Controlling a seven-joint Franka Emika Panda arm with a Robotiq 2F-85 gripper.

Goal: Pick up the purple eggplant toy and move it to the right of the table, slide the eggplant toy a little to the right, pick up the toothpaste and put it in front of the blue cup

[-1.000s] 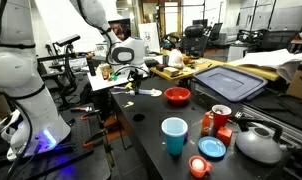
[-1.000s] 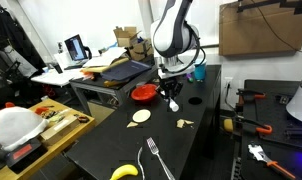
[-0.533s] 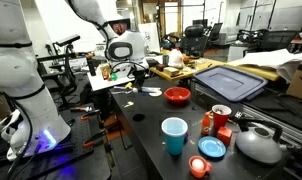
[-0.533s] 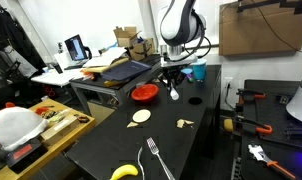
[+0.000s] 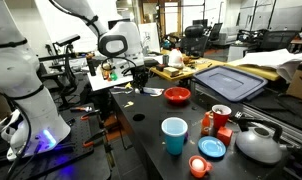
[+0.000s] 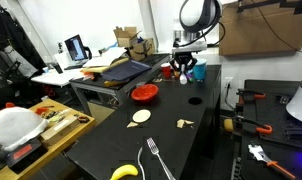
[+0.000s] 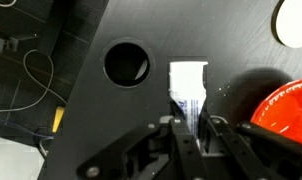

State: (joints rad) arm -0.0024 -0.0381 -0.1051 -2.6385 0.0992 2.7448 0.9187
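Note:
My gripper [image 7: 189, 125] is shut on the toothpaste [image 7: 188, 88], a flat white tube with blue print. The tube sticks out past the fingertips, above the black table [image 7: 111, 120]. In an exterior view the gripper [image 6: 186, 70] hangs over the table [image 6: 186, 150], short of the blue cup [image 6: 199, 72]. That tall light-blue cup also stands near the front of the table in an exterior view [image 5: 174, 135]. I cannot make out the purple eggplant toy in any view.
A red bowl [image 6: 143, 93] sits near the gripper and shows in the wrist view [image 7: 286, 105]. A round hole [image 7: 126, 62] is in the tabletop. A pale round slice [image 6: 140, 116], a fork [image 6: 154, 158] and a banana [image 6: 123, 172] lie nearer.
The gripper has carried the toothpaste up and away along the table, from beside the red bowl toward the blue cup.

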